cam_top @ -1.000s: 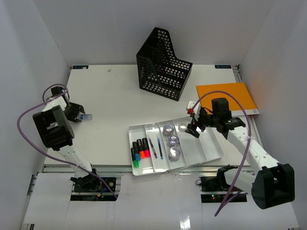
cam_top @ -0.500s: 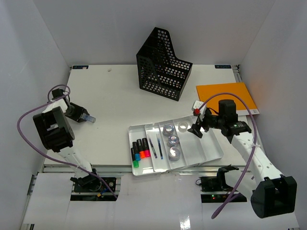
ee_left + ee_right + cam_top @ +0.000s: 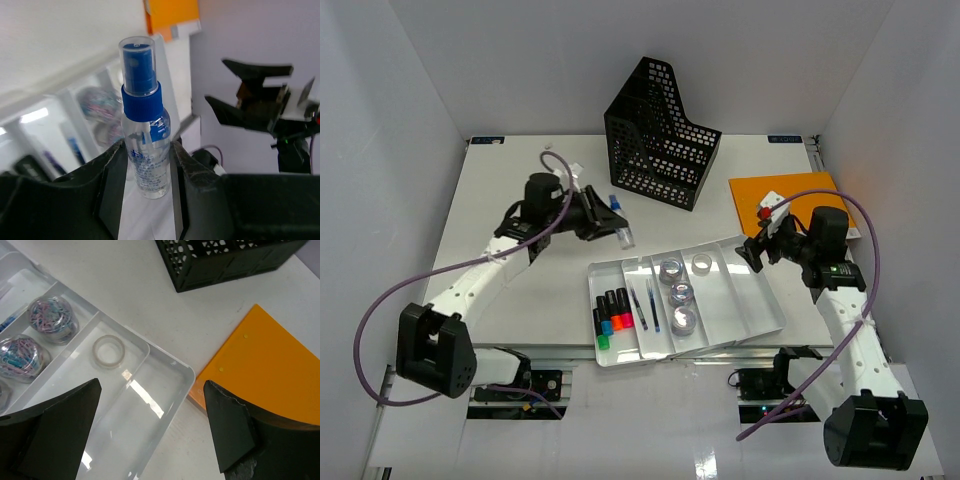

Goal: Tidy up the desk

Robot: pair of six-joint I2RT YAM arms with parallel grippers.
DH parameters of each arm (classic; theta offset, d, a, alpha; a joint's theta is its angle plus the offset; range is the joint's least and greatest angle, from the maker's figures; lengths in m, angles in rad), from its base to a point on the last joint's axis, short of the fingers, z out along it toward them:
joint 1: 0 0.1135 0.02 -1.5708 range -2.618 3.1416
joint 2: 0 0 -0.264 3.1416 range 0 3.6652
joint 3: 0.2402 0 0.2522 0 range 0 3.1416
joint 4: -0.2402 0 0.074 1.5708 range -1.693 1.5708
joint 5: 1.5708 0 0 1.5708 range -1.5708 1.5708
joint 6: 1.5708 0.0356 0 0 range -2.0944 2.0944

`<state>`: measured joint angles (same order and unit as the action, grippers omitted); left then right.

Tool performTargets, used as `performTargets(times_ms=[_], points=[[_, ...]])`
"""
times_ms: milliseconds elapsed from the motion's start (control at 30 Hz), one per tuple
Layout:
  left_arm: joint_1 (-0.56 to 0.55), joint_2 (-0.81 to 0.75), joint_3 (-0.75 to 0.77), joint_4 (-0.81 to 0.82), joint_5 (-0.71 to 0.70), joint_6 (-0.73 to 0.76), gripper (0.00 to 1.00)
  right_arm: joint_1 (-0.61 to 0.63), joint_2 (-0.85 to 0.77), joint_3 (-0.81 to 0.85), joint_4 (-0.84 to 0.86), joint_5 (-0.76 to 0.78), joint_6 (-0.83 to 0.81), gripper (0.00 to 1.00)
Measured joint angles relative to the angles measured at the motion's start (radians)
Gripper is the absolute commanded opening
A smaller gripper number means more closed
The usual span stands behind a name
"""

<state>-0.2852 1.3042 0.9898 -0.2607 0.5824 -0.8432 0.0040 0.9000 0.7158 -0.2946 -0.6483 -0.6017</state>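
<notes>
Left jaws: The left gripper [image 3: 147, 162] is clenched on the spray bottle [image 3: 145, 135]. One finger presses each side of its clear body. The blue cap pokes out past the fingertips.
Right jaws: The right gripper [image 3: 145, 430] is spread wide, with nothing in it.
Where the bottle is: It is up in the air, left of the tray [image 3: 752, 302] and just near of the black file holder [image 3: 660, 130].
Where the desk is: The desk [image 3: 520, 180] is the big white top under it all, with white walls around it.
In the tray: There are markers [image 3: 612, 310], pens [image 3: 642, 303], tubs of paper clips [image 3: 680, 295] and a tape roll [image 3: 701, 263]. The slot on the right looks bare.
Step in hand: I think the bottle goes into that bare slot.
How to do it well: Hold tight, since the bottle looks smooth and could slip. Carry it high over the full slots. Go down slowly, and let go only when it rests in the slot.
Watch out: The right gripper hangs over the tray's far right corner, beside the orange folder [image 3: 810, 200]. The two arms could bump there.
</notes>
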Motion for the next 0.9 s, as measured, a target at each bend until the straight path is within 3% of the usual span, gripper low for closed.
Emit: performTargets(times_ms=[167, 300, 800, 900], points=[[-0.328, 0.136, 0.033, 0.159, -0.031, -0.129, 0.00, -0.053, -0.043, 0.024, 0.007, 0.072, 0.085, 0.89], [-0.478, 0.326, 0.134, 0.227, -0.078, -0.182, 0.00, -0.077, -0.075, 0.062, 0.017, 0.144, 0.149, 0.89], [-0.664, 0.821, 0.529, 0.314, -0.255, -0.344, 0.00, -0.115, -0.204, 0.066, 0.022, 0.304, 0.265, 0.90], [-0.689, 0.880, 0.581, 0.313, -0.286, -0.367, 0.06, -0.115, -0.206, 0.063, 0.021, 0.308, 0.277, 0.90]])
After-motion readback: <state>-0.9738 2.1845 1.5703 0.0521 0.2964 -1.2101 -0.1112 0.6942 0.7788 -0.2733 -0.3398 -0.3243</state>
